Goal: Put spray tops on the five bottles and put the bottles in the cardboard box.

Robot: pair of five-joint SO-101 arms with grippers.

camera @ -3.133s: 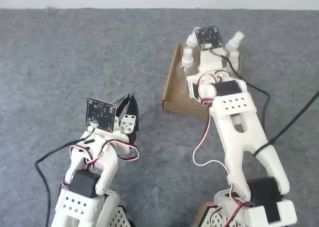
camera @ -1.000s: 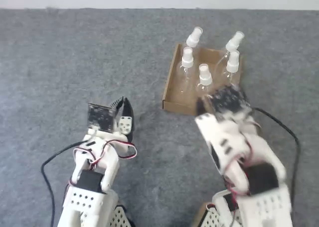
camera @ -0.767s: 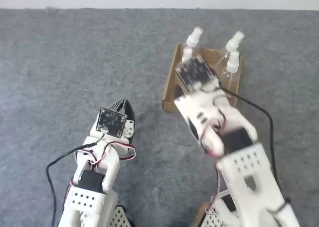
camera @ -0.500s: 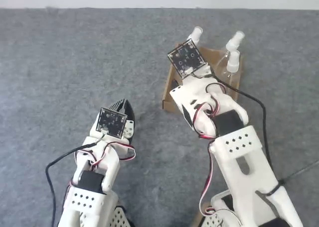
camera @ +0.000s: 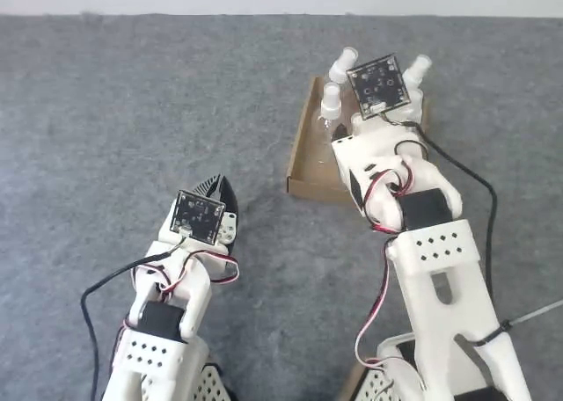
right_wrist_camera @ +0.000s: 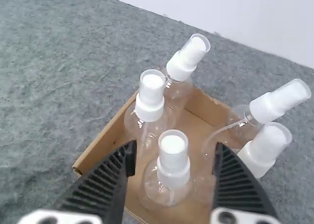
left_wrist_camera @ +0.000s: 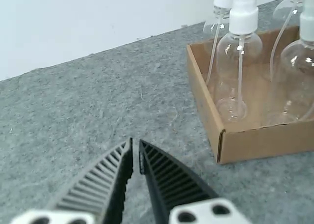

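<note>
**Five capped bottles in the box, half hidden under the right arm**

In the high view the box (camera: 303,159) sits right of centre in the upper part of the frame, on the grey desk (camera: 132,93). The right arm (camera: 431,243) lies over it, and its wrist board covers the middle of the box. What shows of the box is its left wall, part of the near wall and a strip of the right wall. Four white tops (camera: 343,64) poke out around the board, two on each side. The clear bodies under them are hard to make out from above.

The right wrist view settles the count. Five bottles (right_wrist_camera: 149,118) stand inside the box, each with a top on. The right jaws are wide apart and hold nothing, with their ribbed fingers (right_wrist_camera: 105,180) on either side of the nearest bottle. There is a clear gap between each finger and that bottle. How high the jaws hang above it cannot be judged.

The left arm (camera: 176,278) is at the lower left of the high view, well apart from the box. The left jaws are narrow and hold nothing, with their fingers (left_wrist_camera: 110,180) almost meeting and only a thin slit between them. In the left wrist view a corner of the box faces the camera. The bottles there are cut off by the frame edge, so only one can be seen for most of its height.
</note>
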